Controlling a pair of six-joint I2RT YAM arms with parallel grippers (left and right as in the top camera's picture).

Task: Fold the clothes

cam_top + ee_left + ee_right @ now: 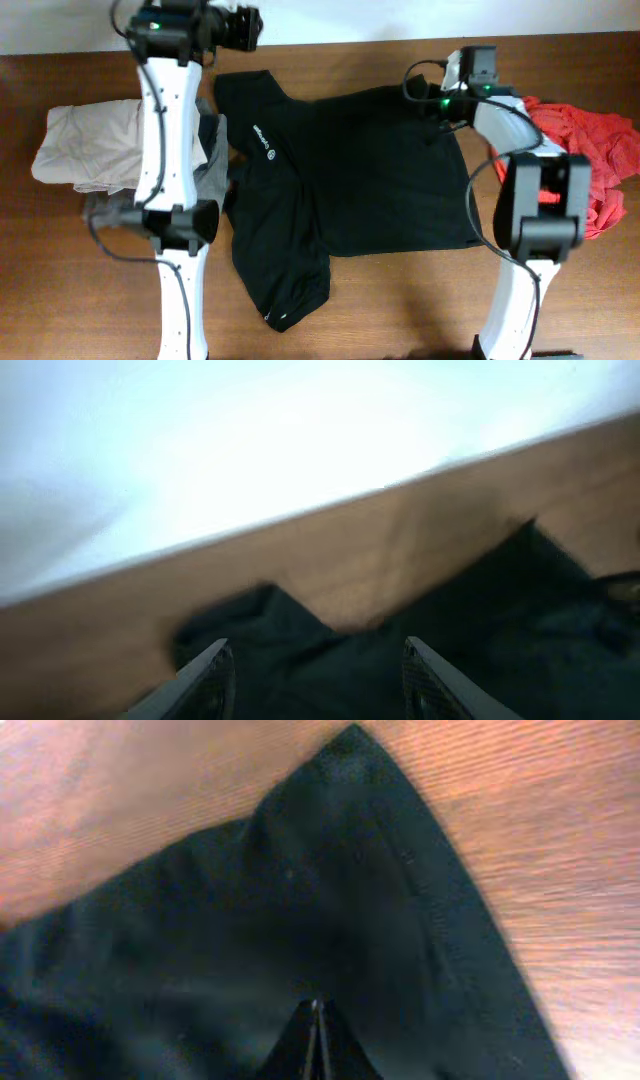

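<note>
Large black short-sleeved soft shirt (370, 170) spread mid wooden table (400, 300), long axis left to right, one sleeve toward near edge. Right gripper (317, 1038) closed, seemingly empty, near its far right corner. Left gripper (318, 682) — jaws apart, empty — over far sleeve. Beige folded garment (85, 145) at left edge, red-orange crumpled garment (590, 150) at right edge — neither obstructs.

A reddish-brown wooden worktop (400, 310) fills nearly the whole overhead view, its grain running from 9 o'clock to 3 o'clock. Along the 12 o'clock edge a pale, off-white wall (350, 18) shows as a narrow strip and meets the wood in a straight line. In the left wrist view the wall is bright, washed out and blurred above the slanting worktop edge. In the right wrist view the wood shows fine streaks, with a pale glare toward 5 o'clock. The light is soft and even.
</note>
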